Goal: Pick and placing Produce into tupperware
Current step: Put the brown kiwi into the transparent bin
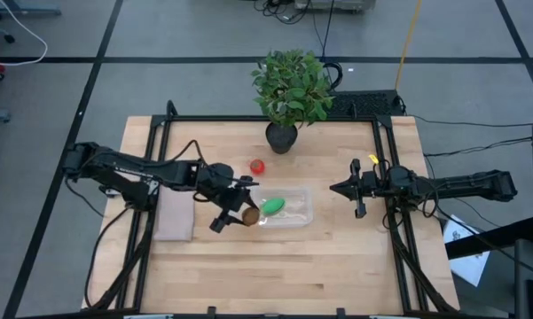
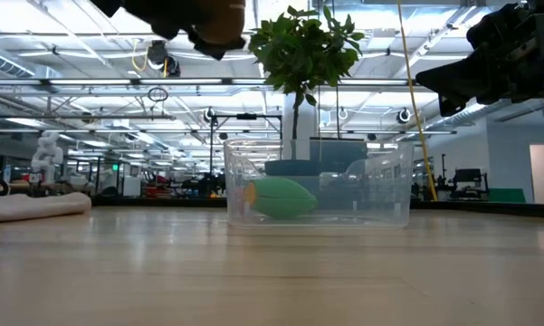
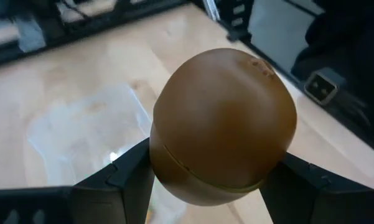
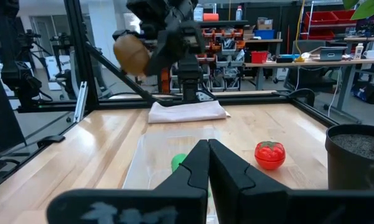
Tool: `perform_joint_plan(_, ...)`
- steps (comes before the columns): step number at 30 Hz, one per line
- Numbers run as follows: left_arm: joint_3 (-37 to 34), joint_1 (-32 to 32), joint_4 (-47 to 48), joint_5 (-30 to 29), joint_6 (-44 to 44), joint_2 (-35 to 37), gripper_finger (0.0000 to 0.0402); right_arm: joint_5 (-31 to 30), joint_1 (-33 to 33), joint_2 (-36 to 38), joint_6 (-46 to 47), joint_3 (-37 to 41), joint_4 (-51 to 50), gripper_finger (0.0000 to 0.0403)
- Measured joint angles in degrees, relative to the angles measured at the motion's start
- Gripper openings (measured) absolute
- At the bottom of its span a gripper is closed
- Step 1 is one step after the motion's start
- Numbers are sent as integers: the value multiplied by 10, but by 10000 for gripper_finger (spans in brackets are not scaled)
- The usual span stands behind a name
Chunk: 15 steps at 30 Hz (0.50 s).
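My left gripper point(image 1: 240, 213) is shut on the brown kiwi point(image 1: 249, 216) and holds it in the air over the left end of the clear tupperware point(image 1: 294, 215). The bright green oblong piece point(image 1: 273, 206) lies inside the tupperware, also visible through its wall point(image 2: 281, 196). The red tomato point(image 1: 257, 166) sits on the table beyond the tupperware, toward the far edge. My right gripper point(image 1: 334, 188) is shut, touches nothing, and hovers to the right of the tupperware, pointing at it point(image 4: 208, 155). My left gripper pinches the kiwi between its two fingers point(image 3: 127, 174), which stand on opposite sides of its lower half point(image 3: 174, 168). The arm comes from the table's left. The kiwi point(image 2: 219, 18) is lifted clear, well above the tupperware's rim.
A potted leafy plant point(image 1: 290, 89) stands at the far middle of the table. A pale folded slab point(image 1: 175, 213) lies left of the tupperware under the left arm. A black frame point(image 1: 383, 159) borders the table. Bare wood lies toward the near edge.
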<state>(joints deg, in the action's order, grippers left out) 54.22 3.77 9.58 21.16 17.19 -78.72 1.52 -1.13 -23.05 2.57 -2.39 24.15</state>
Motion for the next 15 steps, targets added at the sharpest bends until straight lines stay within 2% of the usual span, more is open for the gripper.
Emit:
perform_joint_plan(7,0,-3,3,-105,-37,47,241,0,0,0,0,0,-1,0)
perform_joint_plan(15,0,-27,27,-147,-79,138,241,0,0,-1,-2,0,-3,0)
